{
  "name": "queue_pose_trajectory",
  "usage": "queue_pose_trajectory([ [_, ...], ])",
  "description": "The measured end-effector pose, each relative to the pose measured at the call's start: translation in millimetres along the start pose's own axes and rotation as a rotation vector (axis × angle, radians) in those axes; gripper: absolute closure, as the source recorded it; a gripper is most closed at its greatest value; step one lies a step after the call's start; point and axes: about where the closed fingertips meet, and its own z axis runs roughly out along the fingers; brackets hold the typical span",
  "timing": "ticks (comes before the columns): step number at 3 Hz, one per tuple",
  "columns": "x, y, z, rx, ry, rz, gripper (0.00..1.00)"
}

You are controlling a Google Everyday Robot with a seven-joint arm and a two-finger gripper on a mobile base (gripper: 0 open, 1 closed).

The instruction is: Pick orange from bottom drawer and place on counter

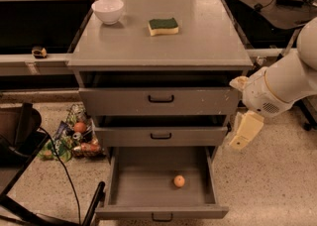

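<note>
The small bright orange [179, 181] lies on the flat grey floor of the open bottom drawer [138, 183], right of its middle. The counter [198, 41] is the grey cabinet top above the three drawers. My gripper [245, 132] hangs below the white arm [282, 84], just off the cabinet's right side, level with the middle drawer. It is above and to the right of the orange and apart from it. It holds nothing that I can see.
A white bowl [108, 10] and a yellow-green sponge [163, 26] sit on the counter. The top drawer [161, 100] and middle drawer [161, 135] stand slightly pulled out. A grocery heap [74, 138] and a black cable [62, 168] lie on the floor at left.
</note>
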Motion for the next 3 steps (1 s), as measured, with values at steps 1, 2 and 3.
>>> queue_pose_trajectory([
  [1, 6, 11, 29, -0.039, -0.062, -0.029, 0.00],
  [2, 17, 37, 86, -0.116, -0.183, -0.067, 0.00],
  [3, 18, 39, 92, -0.124, -0.191, -0.093, 0.00],
])
